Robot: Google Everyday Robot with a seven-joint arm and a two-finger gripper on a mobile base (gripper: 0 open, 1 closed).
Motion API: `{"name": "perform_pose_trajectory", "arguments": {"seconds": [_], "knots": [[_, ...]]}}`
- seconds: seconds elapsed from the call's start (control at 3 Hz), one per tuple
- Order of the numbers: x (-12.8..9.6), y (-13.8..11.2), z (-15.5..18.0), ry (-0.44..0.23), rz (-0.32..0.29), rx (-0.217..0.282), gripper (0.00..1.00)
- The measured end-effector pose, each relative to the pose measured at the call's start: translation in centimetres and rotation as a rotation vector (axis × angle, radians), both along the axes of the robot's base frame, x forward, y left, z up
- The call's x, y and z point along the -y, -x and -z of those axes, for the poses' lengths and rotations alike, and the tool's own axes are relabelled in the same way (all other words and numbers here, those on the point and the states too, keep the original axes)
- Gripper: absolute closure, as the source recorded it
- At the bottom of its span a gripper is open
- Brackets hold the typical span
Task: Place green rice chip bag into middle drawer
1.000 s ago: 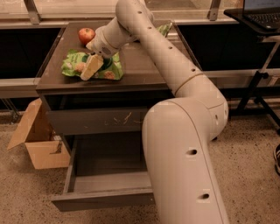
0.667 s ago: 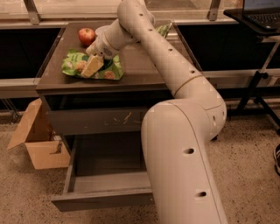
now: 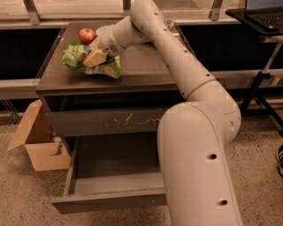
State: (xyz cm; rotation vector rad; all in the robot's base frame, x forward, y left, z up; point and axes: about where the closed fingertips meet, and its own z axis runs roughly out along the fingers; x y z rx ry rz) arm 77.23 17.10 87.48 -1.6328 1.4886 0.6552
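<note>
An office or lab: laptop (image 3: 265,11) on a stand (image 3: 261,84), cardboard box (image 3: 42,150) on speckled floor (image 3: 26,198), jaws over the cabinet top (image 3: 141,66)

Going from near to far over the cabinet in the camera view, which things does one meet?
middle drawer, pulled open → scratched drawer front → green rice chip bag, the gripper at it → apple

Arm (image 3: 177,62) reaches forward-left; wrist (image 3: 116,37) seemingly bent down; gripper (image 3: 90,58) low at its end.
</note>
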Motion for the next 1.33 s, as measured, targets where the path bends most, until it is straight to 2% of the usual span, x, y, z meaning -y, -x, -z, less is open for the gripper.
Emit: {"name": "perform_pose_trajectory", "arguments": {"seconds": [0.33, 0.67, 1.0, 1.33], "knots": [[0.4, 1.7, -3.2, -0.133, -0.043, 0.028, 1.00], [0.3, 2.2, -3.0, -0.127, -0.059, 0.022, 1.00], [0.3, 4.2, -2.8, -0.113, -0.109, 0.009, 1.00], [2.4, 6.9, -5.7, -0.113, -0.105, 0.090, 1.00]]}}
